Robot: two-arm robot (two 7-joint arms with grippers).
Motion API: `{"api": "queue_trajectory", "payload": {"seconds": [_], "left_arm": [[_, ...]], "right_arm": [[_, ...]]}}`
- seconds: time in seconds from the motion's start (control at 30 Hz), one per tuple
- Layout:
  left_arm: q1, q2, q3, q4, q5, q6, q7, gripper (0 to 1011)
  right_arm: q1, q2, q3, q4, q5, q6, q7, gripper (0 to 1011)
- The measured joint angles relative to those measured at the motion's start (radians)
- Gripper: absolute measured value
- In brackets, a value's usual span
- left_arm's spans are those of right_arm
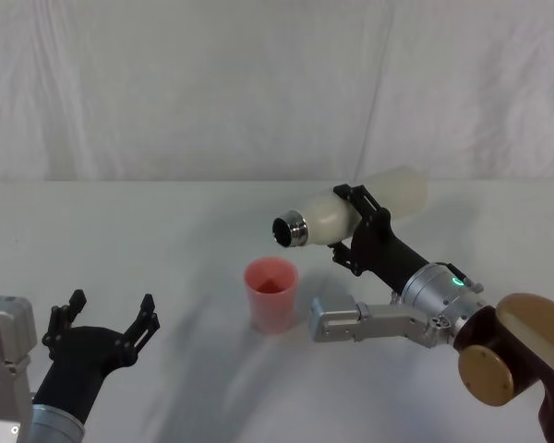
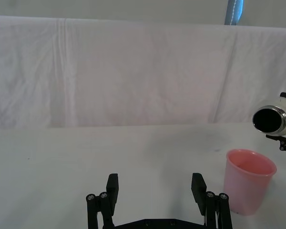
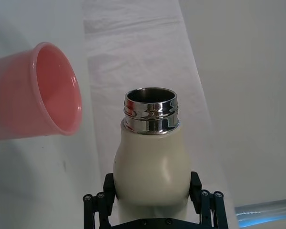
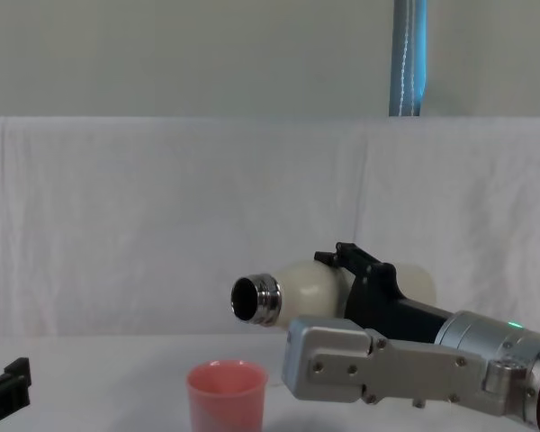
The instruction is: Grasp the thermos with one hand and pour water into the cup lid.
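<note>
The thermos (image 1: 351, 214) is gripped on its side by the right gripper (image 1: 358, 224), neck above the cup lid (image 1: 271, 294); the left gripper (image 1: 108, 320) is held with fingers spread over the tabletop (image 1: 166, 221).

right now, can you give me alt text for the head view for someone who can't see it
The right claw holds the cream thermos tipped on its side, steel neck above the upright pink cup lid on the white table. The left claw waits open, near left.

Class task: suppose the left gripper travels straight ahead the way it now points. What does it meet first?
Probably nothing: the left gripper points across bare table toward the white backdrop. The cup lid stands off to its right, apparently outside that line.
</note>
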State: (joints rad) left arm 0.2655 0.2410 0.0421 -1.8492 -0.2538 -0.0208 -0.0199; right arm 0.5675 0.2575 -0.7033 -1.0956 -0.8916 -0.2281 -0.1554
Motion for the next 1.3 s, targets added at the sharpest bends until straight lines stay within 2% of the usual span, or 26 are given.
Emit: {"api": "queue_trajectory", "payload": {"seconds": [0.57,1.3], "left_arm": [[0.000,0.000,0.000,0.000,0.000,0.000,0.000,1001],[0.000,0.000,0.000,0.000,0.000,0.000,0.000,1001]], "right_arm": [[0.018,0.013,-0.026,0.010,-0.032,-0.009,-0.021,951],[0.032,0.015,-0.035,0.025,-0.041,-0.005,-0.033,951]]}}
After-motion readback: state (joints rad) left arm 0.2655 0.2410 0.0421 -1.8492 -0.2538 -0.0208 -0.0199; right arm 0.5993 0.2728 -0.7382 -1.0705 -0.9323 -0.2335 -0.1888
